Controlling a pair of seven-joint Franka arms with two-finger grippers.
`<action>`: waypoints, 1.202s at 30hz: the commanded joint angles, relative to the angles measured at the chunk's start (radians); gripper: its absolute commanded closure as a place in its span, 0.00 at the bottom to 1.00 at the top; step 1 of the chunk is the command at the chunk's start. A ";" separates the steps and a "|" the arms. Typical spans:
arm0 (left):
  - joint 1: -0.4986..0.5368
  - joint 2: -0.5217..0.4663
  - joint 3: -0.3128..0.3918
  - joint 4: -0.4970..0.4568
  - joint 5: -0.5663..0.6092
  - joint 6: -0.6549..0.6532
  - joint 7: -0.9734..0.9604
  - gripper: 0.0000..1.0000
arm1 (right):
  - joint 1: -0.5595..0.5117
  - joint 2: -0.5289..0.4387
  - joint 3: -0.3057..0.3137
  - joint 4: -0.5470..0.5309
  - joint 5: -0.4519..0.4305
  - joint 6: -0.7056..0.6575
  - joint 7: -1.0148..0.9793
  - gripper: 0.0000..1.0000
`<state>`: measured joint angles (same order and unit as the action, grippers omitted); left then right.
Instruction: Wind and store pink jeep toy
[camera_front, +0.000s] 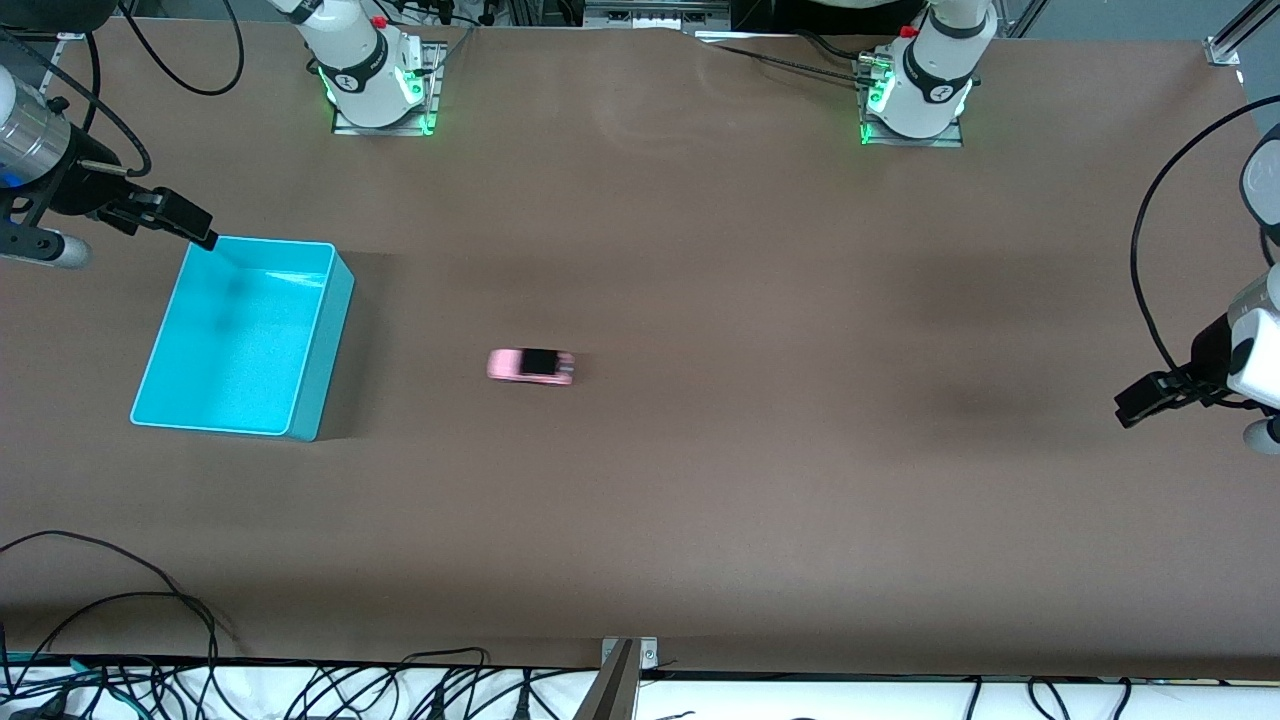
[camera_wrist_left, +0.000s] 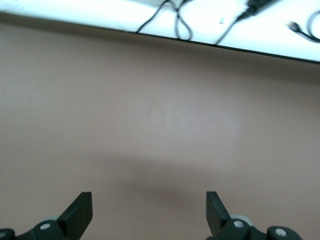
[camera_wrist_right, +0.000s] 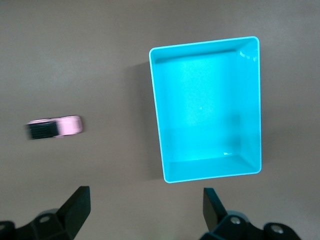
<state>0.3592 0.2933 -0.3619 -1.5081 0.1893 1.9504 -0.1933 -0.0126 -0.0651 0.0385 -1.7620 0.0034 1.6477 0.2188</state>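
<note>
From the front, the pink jeep toy (camera_front: 531, 366), a small glossy rounded car with a black roof, sits on the matte brown bench (camera_front: 700, 500) beside the smooth rectangular cyan bin (camera_front: 320, 345), toward the left arm's end from it. The left wrist view shows the left gripper (camera_wrist_left: 149, 210) with jaws spread over bare bench. The right wrist view shows the right gripper (camera_wrist_right: 146, 207), jaws spread and holding nothing, above the bin and jeep.

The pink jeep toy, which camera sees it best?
The front view. It shows the whole pink jeep toy on the bare table, beside the cyan bin, though a bit smeared. The right wrist view catches it too, larger, near the edge. The left wrist view shows only table, no jeep.
</note>
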 joint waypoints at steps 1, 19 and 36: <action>0.004 -0.048 -0.008 0.006 -0.086 -0.065 0.098 0.00 | -0.004 0.001 0.000 0.013 -0.003 -0.016 -0.016 0.00; 0.012 -0.138 -0.051 -0.012 -0.143 -0.200 0.127 0.00 | -0.004 0.002 -0.003 0.013 -0.005 -0.017 -0.018 0.00; 0.052 -0.137 -0.045 0.006 -0.145 -0.192 0.127 0.00 | 0.020 0.053 0.008 0.003 -0.003 -0.017 0.313 0.00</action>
<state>0.3819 0.1644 -0.4068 -1.5082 0.0721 1.7597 -0.0950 -0.0071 -0.0457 0.0412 -1.7654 0.0034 1.6356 0.4044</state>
